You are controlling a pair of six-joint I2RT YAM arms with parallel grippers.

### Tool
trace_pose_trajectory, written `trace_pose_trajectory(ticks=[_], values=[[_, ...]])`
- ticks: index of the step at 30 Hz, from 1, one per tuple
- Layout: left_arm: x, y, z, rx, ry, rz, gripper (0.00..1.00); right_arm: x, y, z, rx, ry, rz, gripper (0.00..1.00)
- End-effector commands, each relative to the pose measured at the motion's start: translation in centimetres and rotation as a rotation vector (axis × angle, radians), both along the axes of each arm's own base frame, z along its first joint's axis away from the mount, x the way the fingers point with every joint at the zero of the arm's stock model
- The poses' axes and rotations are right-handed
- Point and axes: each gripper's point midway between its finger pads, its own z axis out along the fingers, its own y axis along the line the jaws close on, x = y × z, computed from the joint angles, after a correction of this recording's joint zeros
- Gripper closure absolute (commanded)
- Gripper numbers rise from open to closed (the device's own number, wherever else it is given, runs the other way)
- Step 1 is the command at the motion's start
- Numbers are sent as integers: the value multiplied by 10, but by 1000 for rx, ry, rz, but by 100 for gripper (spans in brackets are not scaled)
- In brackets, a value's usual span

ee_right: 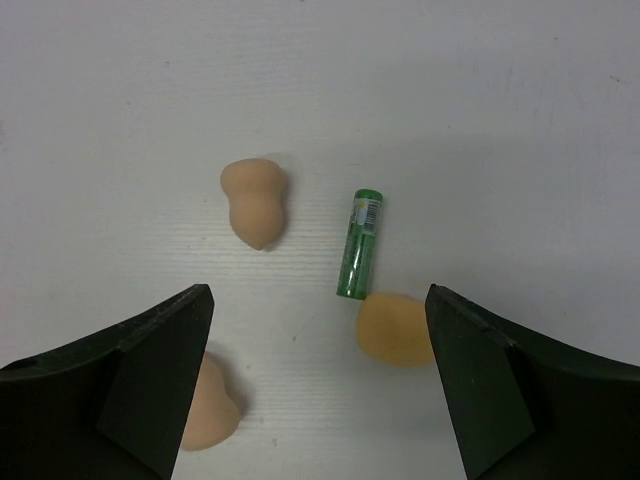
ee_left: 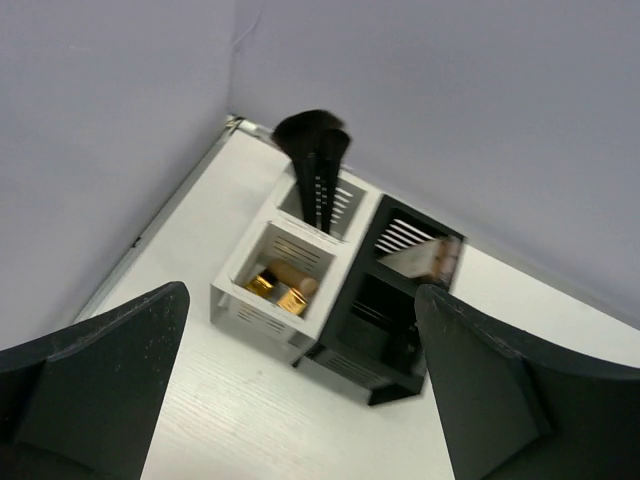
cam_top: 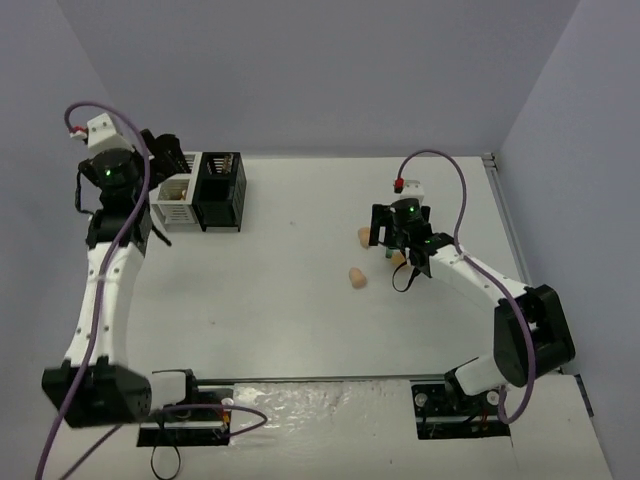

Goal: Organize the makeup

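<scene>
Right wrist: right gripper [ee_right: 318, 295] spread, empty, over green tube [ee_right: 360, 245]; peach sponge [ee_right: 395, 328] crowding tube's 5 o'clock end, so risk of pinching both or rolling tube away.

Sponges [ee_right: 254, 203] matt; green tube [ee_right: 360, 243] glossy plastic; table [ee_right: 500, 100] matt white.

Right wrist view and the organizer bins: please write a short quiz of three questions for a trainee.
1. True or false: the green tube lies on the table, not in a bin.
2. How many peach sponges does the right wrist view show?
3. What stands in the far compartment of the white bin? A) brushes B) sponges C) a palette
Key: 1 true; 2 three; 3 A.
</scene>
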Motion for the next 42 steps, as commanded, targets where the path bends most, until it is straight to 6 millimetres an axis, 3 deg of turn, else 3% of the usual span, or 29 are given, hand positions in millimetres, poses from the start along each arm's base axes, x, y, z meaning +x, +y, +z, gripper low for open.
trace_pose_trajectory(ticks=[1, 4, 6, 9, 14, 20, 25, 27, 30, 35, 38, 42], values=[[-62, -45, -11, -85, 68, -199, 5, 21, 3, -7, 22, 34, -21, 28], [-95, -56, -25, -96, 57, -249, 5, 29, 0, -28, 2, 83, -29, 35], [-109, -61, -47, -96, 77, -275, 5, 35, -2, -35, -8, 98, -33, 40], [-122, -70, -63, -85, 103, -315, 5, 40, -2, -53, -24, 135, -33, 47], [-128, -86, -91, -121, 174, -384, 5, 44, -4, -73, -35, 176, -52, 55], [-131, -93, -99, -148, 194, -416, 5, 39, -6, -91, -34, 207, -75, 62], [-131, -98, -96, -176, 186, -432, 5, 38, -8, -92, -27, 201, -95, 89], [-130, -102, -92, -190, 174, -446, 5, 40, -8, -84, -22, 180, -96, 96], [-131, -112, -80, -222, 135, -494, 5, 41, -4, -56, 6, 105, -82, 100], [-131, -146, -54, -306, 78, -634, 5, 34, 25, 18, 81, -117, 30, 100], [-124, -166, -40, -335, 21, -685, 5, 8, 63, 62, 152, -291, 164, 100], [-117, -195, -35, -366, 28, -745, 5, -36, 127, 94, 276, -420, 408, 100]])
